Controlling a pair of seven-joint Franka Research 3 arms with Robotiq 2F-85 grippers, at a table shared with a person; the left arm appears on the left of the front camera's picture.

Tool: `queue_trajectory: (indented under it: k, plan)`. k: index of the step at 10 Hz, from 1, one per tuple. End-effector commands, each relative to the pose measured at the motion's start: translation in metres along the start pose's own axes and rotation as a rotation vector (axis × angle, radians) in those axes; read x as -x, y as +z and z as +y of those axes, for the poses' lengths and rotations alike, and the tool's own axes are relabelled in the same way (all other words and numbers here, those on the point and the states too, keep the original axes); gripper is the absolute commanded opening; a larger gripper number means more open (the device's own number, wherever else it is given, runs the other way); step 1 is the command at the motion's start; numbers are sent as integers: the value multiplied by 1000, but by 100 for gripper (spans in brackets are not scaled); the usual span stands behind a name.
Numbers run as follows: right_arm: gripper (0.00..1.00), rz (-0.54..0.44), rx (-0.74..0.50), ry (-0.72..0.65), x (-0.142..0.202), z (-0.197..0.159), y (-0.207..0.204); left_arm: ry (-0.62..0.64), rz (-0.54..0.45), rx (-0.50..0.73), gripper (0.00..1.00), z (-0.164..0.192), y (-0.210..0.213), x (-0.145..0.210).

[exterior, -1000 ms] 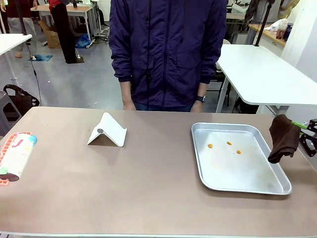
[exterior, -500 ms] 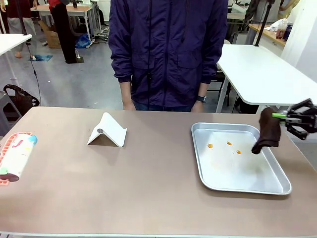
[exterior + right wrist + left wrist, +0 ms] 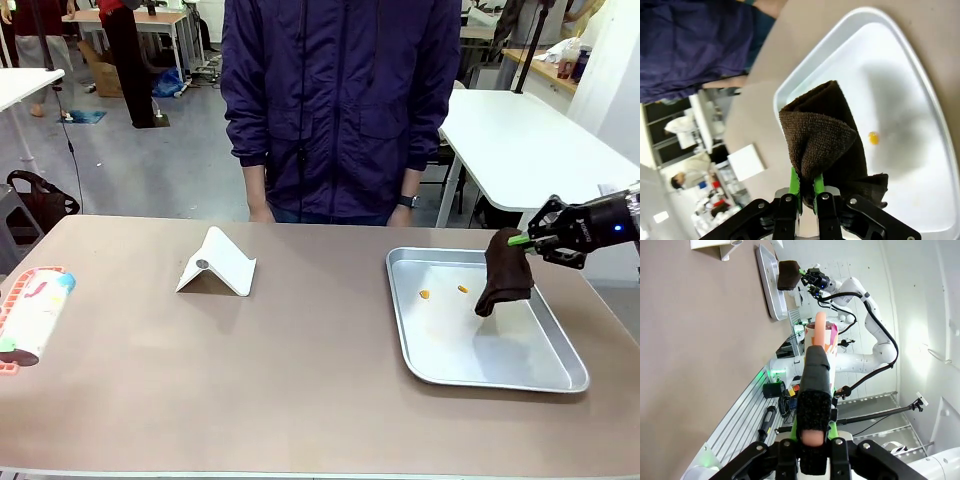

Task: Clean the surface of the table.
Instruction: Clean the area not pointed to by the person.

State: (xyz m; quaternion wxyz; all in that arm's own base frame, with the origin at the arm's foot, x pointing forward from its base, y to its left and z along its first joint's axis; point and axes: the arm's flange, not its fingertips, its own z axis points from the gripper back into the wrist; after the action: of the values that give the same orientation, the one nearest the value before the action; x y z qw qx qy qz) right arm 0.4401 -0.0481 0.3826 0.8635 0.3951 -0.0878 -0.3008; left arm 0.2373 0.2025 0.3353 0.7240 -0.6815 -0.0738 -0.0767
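The brownish-beige table (image 3: 300,370) spans the front view. On its right side lies a shiny metal tray (image 3: 450,350) with two orange crumbs (image 3: 424,294) showing. My right gripper (image 3: 520,240) is shut on a dark brown cloth (image 3: 503,272), which hangs down over the tray's far right part. In the right wrist view the cloth (image 3: 822,135) is pinched between the green pads above the tray (image 3: 920,90), next to one orange crumb (image 3: 873,138). My left gripper (image 3: 812,440) is shut on the black-wrapped handle of a colourful roller (image 3: 822,335), beside the table (image 3: 700,340).
A white folded stand (image 3: 216,263) sits left of the table's centre. A colourful roller in a coral frame (image 3: 30,315) is at the table's left edge. A person in a dark purple jacket (image 3: 335,100) stands at the far side. A white table (image 3: 520,150) stands behind on the right.
My right gripper has carried the brown cloth left and slightly down, from beyond the tray's right rim to over the tray. The cloth now hides one crumb.
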Motion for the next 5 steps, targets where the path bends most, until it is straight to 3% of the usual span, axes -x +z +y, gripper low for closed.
queue_trajectory:
  k: [1,4,5]
  plan:
    - [0,-6,135,65,-13,9,0,6,-6,5,21,-3,0,-2]
    - [0,-53,360,212,-26,7,-13,6,-6,5,21,-3,0,-2]
    - [0,-17,372,228,-30,4,-29,6,-6,5,21,-3,0,-2]
